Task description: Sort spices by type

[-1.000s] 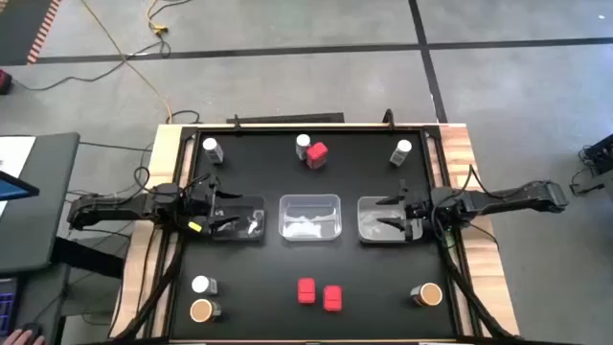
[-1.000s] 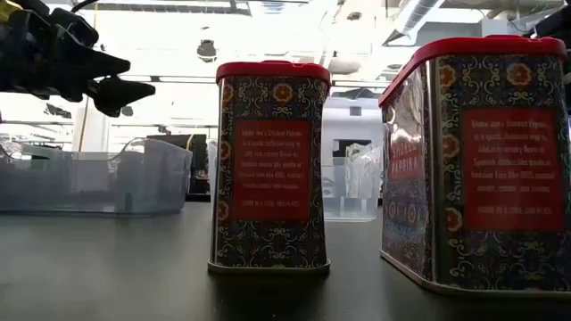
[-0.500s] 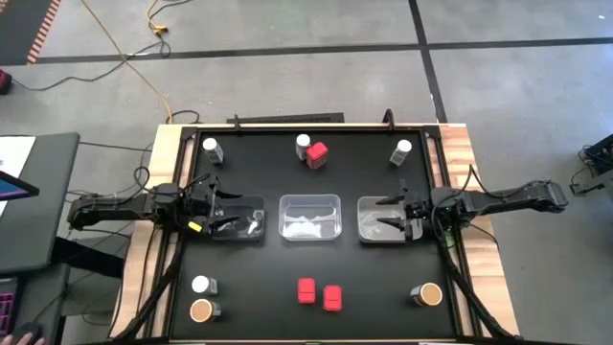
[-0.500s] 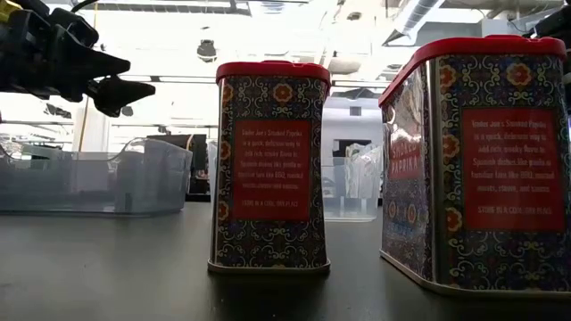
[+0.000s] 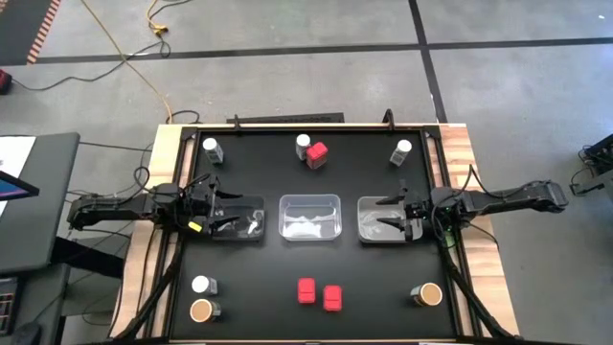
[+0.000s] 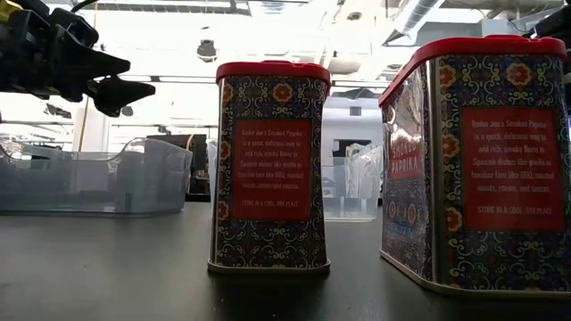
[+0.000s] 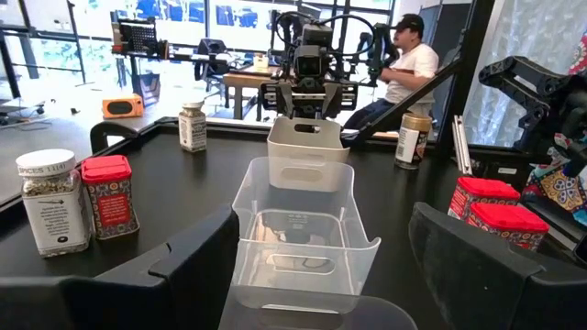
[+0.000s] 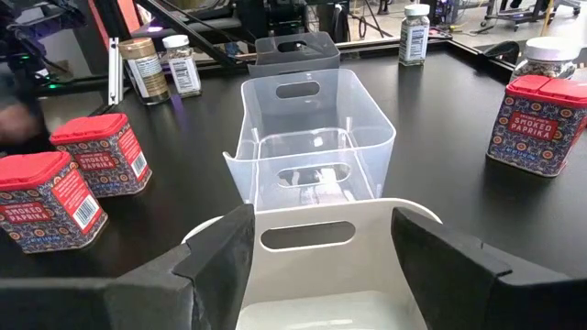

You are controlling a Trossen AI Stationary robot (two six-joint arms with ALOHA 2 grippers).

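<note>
A: Spices are seen spread over the black surface [image 5: 364, 278] in the high view. At twelve o'clock a red tin [image 5: 317, 153] is touching a white-capped jar [image 5: 303, 145]. Two more white-capped jars are placed at ten o'clock [image 5: 211, 149] and two o'clock [image 5: 401, 150].

B: And the near edge?

A: Two red tins [image 5: 306, 290] [image 5: 332, 298] are set just beside each other at six o'clock. At seven o'clock a white-capped jar [image 5: 202, 286] is found next to a tan-topped jar [image 5: 201, 310]; a second tan-topped jar [image 5: 429, 294] is alone at five o'clock.

B: The trays?

A: Three trays are lined up across the middle: left tray [image 5: 251, 207], centre tray [image 5: 309, 217], right tray [image 5: 369, 217]. None of the spices is seen inside them.

B: The end effectors?

A: The left end effector [image 5: 230, 213] is held over the left tray at nine o'clock, fingers [image 7: 197, 261] spread apart, nothing gripped. The right end effector [image 5: 391, 215] is held over the right tray at three o'clock, fingers [image 8: 225, 243] likewise parted and empty. In each wrist view the other arm is seen facing across the row of trays.
</note>
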